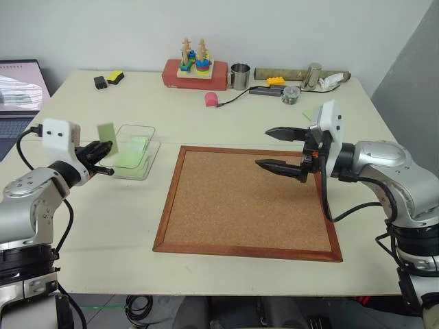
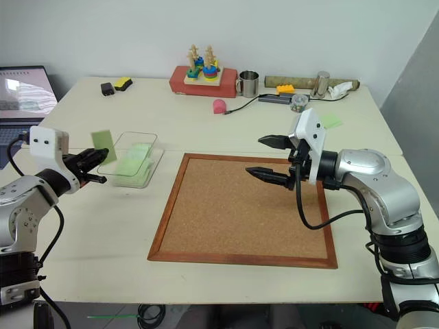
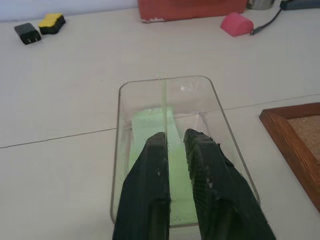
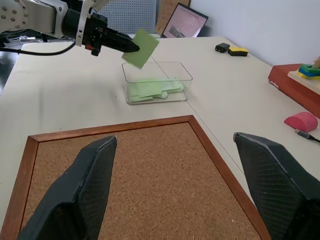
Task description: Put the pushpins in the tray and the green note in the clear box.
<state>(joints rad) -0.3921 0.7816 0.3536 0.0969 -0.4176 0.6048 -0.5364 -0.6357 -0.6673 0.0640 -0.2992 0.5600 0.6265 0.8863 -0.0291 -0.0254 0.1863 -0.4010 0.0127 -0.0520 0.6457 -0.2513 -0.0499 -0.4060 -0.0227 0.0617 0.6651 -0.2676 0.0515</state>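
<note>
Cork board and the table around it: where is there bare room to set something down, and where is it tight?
The cork board surface is bare. Bare table lies in front of the clear box, and between the box and the pink piece. The far edge is crowded: red box, metal cup, cables. The left gripper holds the green note over the box; the right gripper hangs open above the board.

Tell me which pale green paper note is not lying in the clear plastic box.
The green note pinched edge-up in the left gripper, raised above the clear box. The others lie flat inside.
</note>
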